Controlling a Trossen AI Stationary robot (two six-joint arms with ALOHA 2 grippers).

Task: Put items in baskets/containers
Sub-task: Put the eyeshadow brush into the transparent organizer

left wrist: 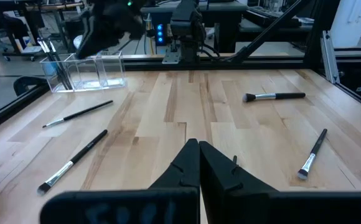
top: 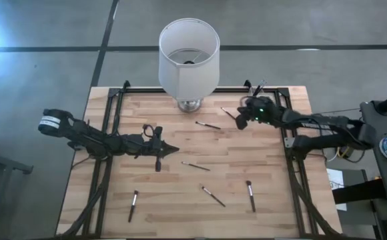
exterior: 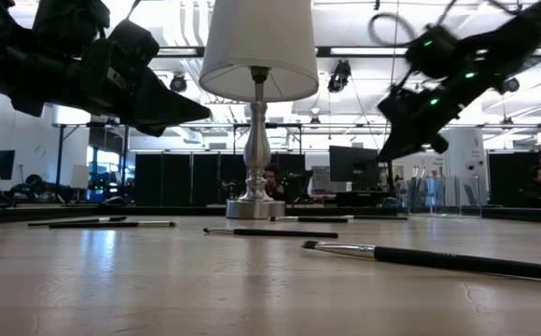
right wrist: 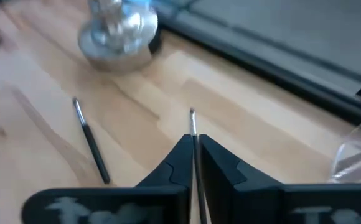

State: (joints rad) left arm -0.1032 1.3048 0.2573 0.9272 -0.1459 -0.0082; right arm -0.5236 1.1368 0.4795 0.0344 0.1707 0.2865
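Right gripper [right wrist: 193, 163] hung empty over a thin brush [right wrist: 193, 127], raised above the table's far right corner. Just beyond it stood the clear cup [left wrist: 84, 70], some brushes already inside. Done well, the brush would go in upright, centred over the rim, then released. Left gripper [top: 170, 151] waited closed mid-table.
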